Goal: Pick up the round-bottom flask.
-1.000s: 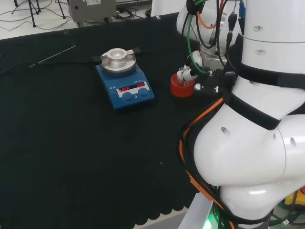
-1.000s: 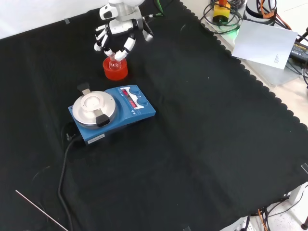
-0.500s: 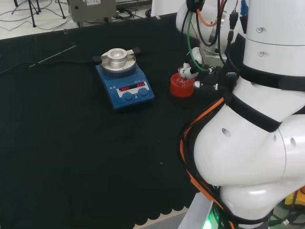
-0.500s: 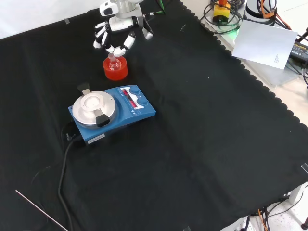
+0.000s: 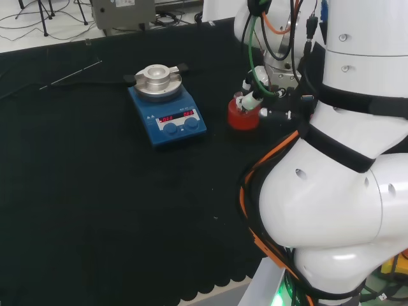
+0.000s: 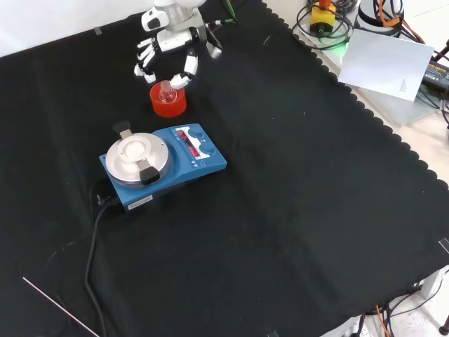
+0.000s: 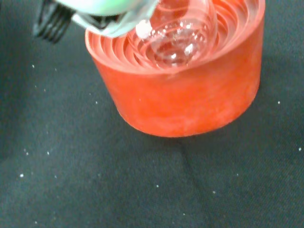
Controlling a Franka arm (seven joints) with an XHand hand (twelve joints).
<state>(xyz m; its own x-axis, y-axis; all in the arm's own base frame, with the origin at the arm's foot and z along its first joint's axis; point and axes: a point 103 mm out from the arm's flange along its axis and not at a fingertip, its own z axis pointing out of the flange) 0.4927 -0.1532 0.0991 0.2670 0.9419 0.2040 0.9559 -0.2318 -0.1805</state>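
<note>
Robot hand (image 6: 168, 43) hangs over the flask (image 6: 166, 90), fingers (image 6: 188, 70) spread and half-curled around its neck, holding nothing. Flask sits in the red ring stand (image 6: 168, 102) on the tabletop (image 6: 295, 210), beside the blue hotplate (image 6: 161, 166). Clear glass is hard to make out; finger contact can't be told.

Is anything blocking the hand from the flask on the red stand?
Nothing visible does. The hand hovers just above the round-bottom flask, which sits in the red ribbed stand. The blue hotplate stands apart from them.
</note>
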